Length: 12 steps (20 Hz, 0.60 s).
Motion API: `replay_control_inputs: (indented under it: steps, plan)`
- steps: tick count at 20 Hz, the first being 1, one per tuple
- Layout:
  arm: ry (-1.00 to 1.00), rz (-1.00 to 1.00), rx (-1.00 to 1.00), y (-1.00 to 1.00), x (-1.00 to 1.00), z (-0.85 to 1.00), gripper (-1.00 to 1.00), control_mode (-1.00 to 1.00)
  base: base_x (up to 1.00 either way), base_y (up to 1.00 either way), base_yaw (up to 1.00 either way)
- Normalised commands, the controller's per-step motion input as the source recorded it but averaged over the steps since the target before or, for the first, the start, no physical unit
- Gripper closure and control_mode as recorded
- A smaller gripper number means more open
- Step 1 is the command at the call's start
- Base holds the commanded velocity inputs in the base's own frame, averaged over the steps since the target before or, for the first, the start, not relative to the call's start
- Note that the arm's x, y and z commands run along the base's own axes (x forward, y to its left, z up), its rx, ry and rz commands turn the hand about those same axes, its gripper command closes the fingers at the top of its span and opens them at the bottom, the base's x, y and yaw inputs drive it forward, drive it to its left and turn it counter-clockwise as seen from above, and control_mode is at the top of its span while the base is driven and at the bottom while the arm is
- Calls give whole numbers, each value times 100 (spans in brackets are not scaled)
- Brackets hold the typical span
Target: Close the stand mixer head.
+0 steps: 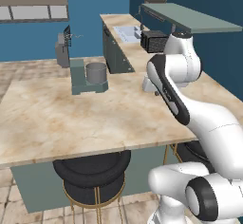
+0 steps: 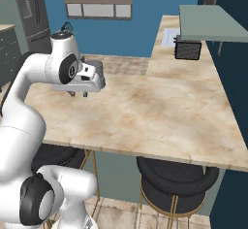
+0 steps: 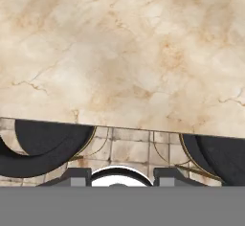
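Left base view showed the mixer (image 1: 87, 78) on the marble counter (image 1: 71, 118), well ahead and left of the arm, its head (image 1: 62, 51) tipped up and back, the whisk (image 1: 76, 37) sticking out over the grey bowl (image 1: 96, 72). A black toaster (image 1: 153, 41) sat farther along the counter by the sink (image 1: 126, 32). In the right base view the gripper (image 2: 78, 94) hung well above the counter, pointing down, well apart from the mixer. Hand view looked down on bare marble with the fingers (image 3: 76, 176) spread and holding nothing, two black stools (image 3: 43, 148) under the counter edge.
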Motion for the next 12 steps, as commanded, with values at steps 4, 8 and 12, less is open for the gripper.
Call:
replay_control_inputs:
  steps: [4, 8, 12]
  plan:
    - [-2, -2, 0, 0, -29, 0, -100, -100, 0, 0, 0]
    - [-3, -9, 4, -3, -98, 0, -100, -100, 0, 0, 0]
    - [-1, -6, 11, -20, -100, 0, -100, -100, 0, 0, 0]
